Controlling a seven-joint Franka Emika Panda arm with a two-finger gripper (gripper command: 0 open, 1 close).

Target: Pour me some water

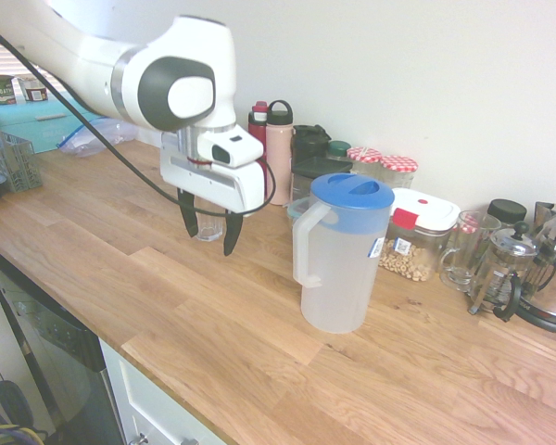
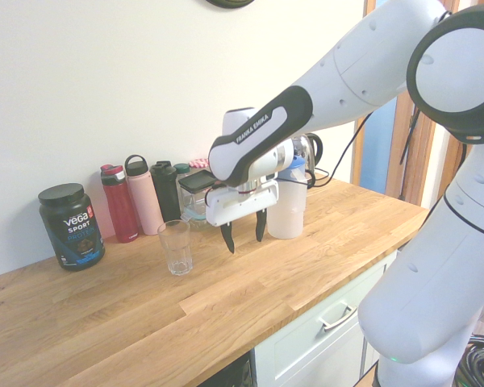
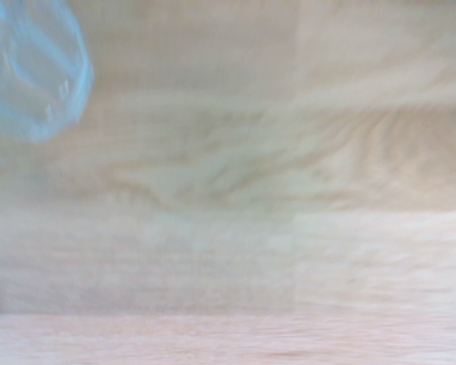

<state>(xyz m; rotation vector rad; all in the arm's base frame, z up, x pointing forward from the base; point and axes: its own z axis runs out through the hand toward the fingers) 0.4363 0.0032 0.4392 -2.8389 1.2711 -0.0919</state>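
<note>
Hanging above the wooden countertop (image 1: 213,324), my gripper (image 1: 209,229) points straight down with both dark fingers (image 1: 230,232) spread wide and nothing between them. It hovers in the air, clear of the wood, between the drinking glass (image 2: 176,247) and the water pitcher (image 1: 339,250). The pitcher stands upright on the counter, translucent body, blue lid (image 1: 352,192), white handle turned toward my gripper; near it but not touching. The glass is clear and upright, just beside my fingers in the second exterior view; in the first exterior view it peeks out behind them. Whether the pitcher has water in it, can't tell. Along the wall behind: a red bottle (image 2: 119,203), a pink bottle (image 2: 143,196) with a black loop cap, a black bottle (image 2: 166,191), and a black Vega Sport tub (image 2: 71,225) further out. Past the pitcher sit two jars with red checked lids (image 1: 382,166), a clear food box (image 1: 417,234) with a white lid and red clip, a glass mug (image 1: 467,248) and a French press (image 1: 502,271). Wrist view is blurred: only wood grain and a pale blue smear (image 3: 32,67) in one corner, can't tell what it is.
</note>
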